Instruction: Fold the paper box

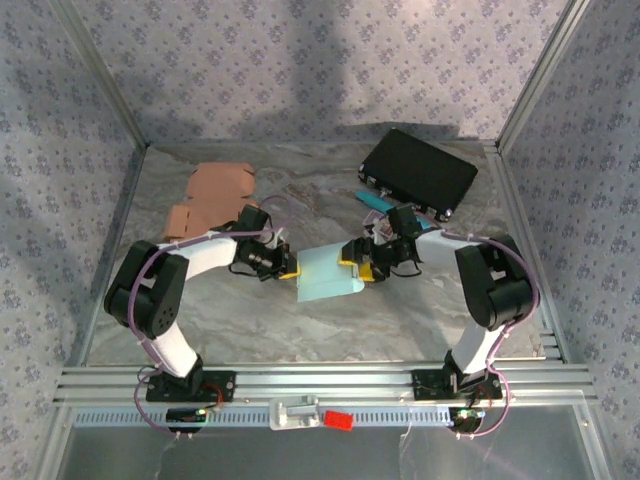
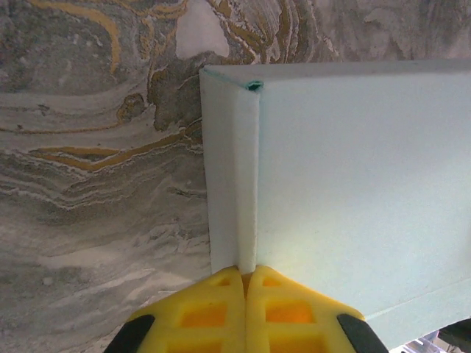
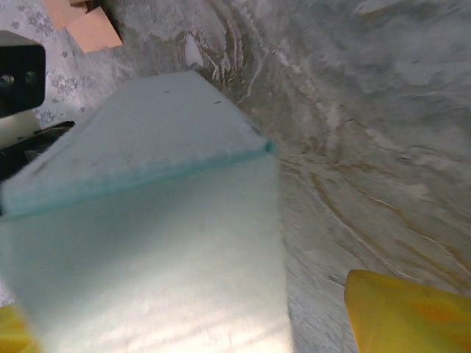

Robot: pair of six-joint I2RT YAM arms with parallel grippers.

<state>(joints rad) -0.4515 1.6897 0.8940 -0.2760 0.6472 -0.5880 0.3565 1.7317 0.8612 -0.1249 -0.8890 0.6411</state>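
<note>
Our marbled table (image 1: 250, 320) sits within papered walls (image 1: 300, 60). Mid-table, our left gripper (image 1: 288, 268) pinches shut a folded side flap (image 2: 232, 169) of the pale paper box (image 1: 328, 278). Our right gripper (image 1: 354, 264) stands wide astride the other end. We judge a side fold is underway; next, the right must crease its flap. Beyond lie brown cardboard (image 1: 215, 195) and a black case (image 1: 418, 172).

We note pale mint-green paper box (image 1: 328, 275), part-folded, lying mid tabletop (image 1: 250, 320). From above: roughly square, flat-looking form, one near corner rounded. Left wrist view: narrow flap (image 2: 232, 169) doubled along box's left edge, crease straight, small dark teal gap at far corner; left end effector (image 2: 245, 276) pinched tight on flap's near end. Right wrist view: two matte panels meeting at sharp, teal-edged ridge.
</note>
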